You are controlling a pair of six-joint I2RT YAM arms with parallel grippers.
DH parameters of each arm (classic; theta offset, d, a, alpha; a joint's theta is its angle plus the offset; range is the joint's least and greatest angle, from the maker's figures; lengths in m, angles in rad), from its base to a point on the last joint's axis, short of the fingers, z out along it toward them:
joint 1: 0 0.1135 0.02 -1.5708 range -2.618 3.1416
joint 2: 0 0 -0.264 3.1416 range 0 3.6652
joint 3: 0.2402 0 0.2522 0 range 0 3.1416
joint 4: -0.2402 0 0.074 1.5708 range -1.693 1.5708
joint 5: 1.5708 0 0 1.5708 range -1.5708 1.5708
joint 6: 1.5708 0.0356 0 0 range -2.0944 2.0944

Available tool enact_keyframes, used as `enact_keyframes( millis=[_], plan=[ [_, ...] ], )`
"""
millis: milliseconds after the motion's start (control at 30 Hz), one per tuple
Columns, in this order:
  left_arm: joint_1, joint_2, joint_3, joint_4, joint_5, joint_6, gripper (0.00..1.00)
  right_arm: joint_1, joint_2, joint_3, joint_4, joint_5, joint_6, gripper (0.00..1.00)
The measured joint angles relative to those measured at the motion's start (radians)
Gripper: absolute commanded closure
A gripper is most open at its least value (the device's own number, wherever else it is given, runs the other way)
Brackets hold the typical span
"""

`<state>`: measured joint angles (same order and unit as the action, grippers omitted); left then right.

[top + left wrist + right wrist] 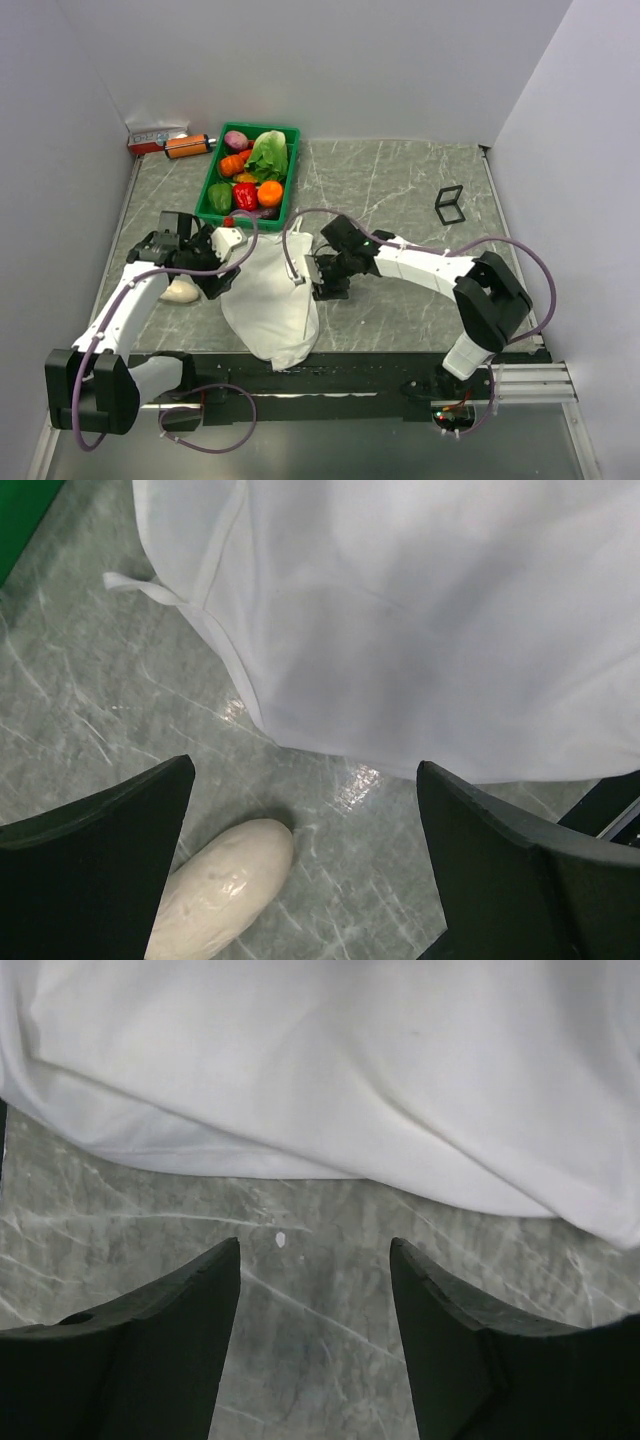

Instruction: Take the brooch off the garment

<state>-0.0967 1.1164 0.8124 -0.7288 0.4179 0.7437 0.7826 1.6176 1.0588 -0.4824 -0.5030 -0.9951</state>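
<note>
— Left fingers (95, 860) were spread wide with nothing gripped, and the right fingers (130, 1360) were parted too, only bare table (320, 1290) between them!

— And the arms? The left arm (130, 300) ran up from its base and bent inward, wrist at the upper left edge of the garment (275, 300). The right arm (430, 265) folded at the elbow and stretched flat across to the cloth's right edge.

— The brooch?

— One tiny dark speck (415, 1032) sat on the white fabric ahead of the right fingers; whether that was it, I couldn't tell.

— A white oval lump (225, 880) lay by the left fingers, apart from the cloth.

— Any writing?

— The red-and-white box (155, 137) at the back corner carried print, but too small to read.
</note>
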Motion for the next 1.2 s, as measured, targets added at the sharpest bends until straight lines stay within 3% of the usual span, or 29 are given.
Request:
enact_keyframes(
  millis=[267,433,500,533,633,733,833,1000,1167,1200],
  plan=[
    [0.006,-0.006,-0.066,0.0,-0.032,0.053,0.02,0.088,0.01,-0.046,-0.029,-0.047,-0.182,0.34],
    [0.086,0.084,-0.064,-0.004,-0.015,0.082,0.1,0.149,0.024,-0.079,-0.035,-0.097,-0.271,0.38],
    [0.137,0.156,-0.031,-0.025,0.017,0.082,0.12,0.17,0.049,-0.086,-0.028,-0.112,-0.298,0.46],
    [0.156,0.181,-0.013,-0.032,0.031,0.082,0.12,0.179,0.064,-0.09,-0.02,-0.114,-0.307,0.59],
    [0.211,0.245,0.034,-0.039,0.079,0.08,0.14,0.19,0.098,-0.098,-0.004,-0.121,-0.313,0.86],
    [0.226,0.277,0.055,-0.039,0.112,0.077,0.14,0.182,0.1,-0.096,0.003,-0.101,-0.313,0.92],
    [0.226,0.305,0.073,-0.036,0.148,0.063,0.14,0.14,0.085,-0.096,-0.024,-0.076,-0.319,0.92],
    [0.226,0.36,0.123,-0.007,0.211,-0.005,0.14,-0.068,-0.063,-0.133,-0.148,0.021,-0.374,0.89],
    [0.225,0.399,0.197,0.04,0.249,-0.085,0.13,-0.313,-0.155,-0.155,-0.241,0.117,-0.455,0.81],
    [0.225,0.401,0.208,0.049,0.252,-0.102,0.13,-0.347,-0.151,-0.156,-0.245,0.132,-0.468,0.75]
  ],
)
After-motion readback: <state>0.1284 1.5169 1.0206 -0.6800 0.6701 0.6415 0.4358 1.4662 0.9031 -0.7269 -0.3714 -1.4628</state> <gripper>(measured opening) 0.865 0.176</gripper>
